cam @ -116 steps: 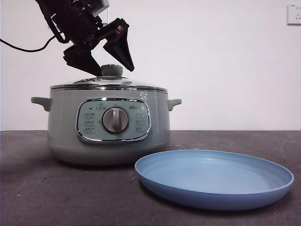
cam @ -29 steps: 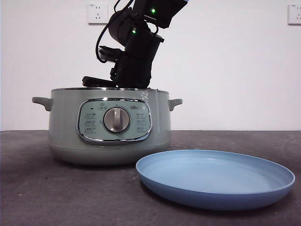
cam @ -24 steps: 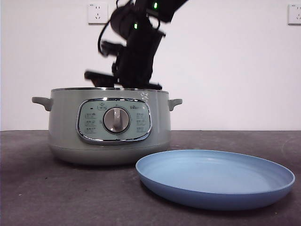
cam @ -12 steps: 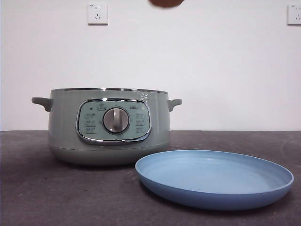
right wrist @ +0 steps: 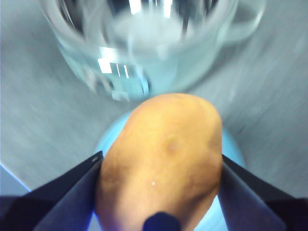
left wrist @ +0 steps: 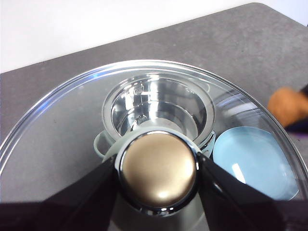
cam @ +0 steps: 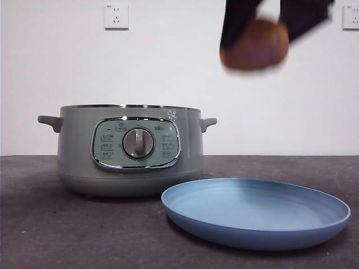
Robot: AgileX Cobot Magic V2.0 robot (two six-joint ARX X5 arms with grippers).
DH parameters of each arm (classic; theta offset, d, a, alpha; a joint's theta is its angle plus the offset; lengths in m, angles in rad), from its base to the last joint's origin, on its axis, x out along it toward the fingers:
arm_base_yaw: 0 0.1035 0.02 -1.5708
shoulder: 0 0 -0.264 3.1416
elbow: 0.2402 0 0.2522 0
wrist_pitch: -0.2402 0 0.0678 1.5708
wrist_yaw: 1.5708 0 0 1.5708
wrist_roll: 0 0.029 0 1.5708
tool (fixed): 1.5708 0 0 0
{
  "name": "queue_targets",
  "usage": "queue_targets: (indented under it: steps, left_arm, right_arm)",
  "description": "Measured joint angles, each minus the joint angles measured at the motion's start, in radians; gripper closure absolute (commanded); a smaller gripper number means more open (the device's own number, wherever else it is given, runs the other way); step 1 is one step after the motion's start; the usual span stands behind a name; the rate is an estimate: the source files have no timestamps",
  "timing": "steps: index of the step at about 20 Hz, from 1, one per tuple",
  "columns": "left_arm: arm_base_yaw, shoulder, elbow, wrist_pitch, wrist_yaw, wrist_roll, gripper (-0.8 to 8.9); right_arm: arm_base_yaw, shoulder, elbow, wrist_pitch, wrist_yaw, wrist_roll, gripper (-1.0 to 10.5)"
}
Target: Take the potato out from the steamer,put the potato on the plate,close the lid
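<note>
Both grippers loaded: right gripper [cam: 255,28] clamps potato [cam: 255,51] high above plate [cam: 255,213], at 2 o'clock from steamer [cam: 129,148]; left gripper [left wrist: 156,168] grips lid [left wrist: 67,139] knob.

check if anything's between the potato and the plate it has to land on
Nothing visible. The right gripper holds the potato in the air above the plate, whose dish is bare. The left gripper holds the lid elsewhere.
</note>
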Motion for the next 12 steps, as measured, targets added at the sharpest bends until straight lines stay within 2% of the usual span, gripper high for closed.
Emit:
queue_targets:
  steps: [5, 12]
  left_arm:
    - [0.000, 0.003, 0.000, 0.000, 0.000, 0.000, 8.23]
    - [0.000, 0.003, 0.000, 0.003, 0.017, 0.001, 8.23]
  right_arm:
    - [0.000, 0.034, -0.257, 0.262, 0.000, 0.042, 9.6]
    - [0.000, 0.148, -0.378, 0.438, -0.001, 0.047, 9.6]
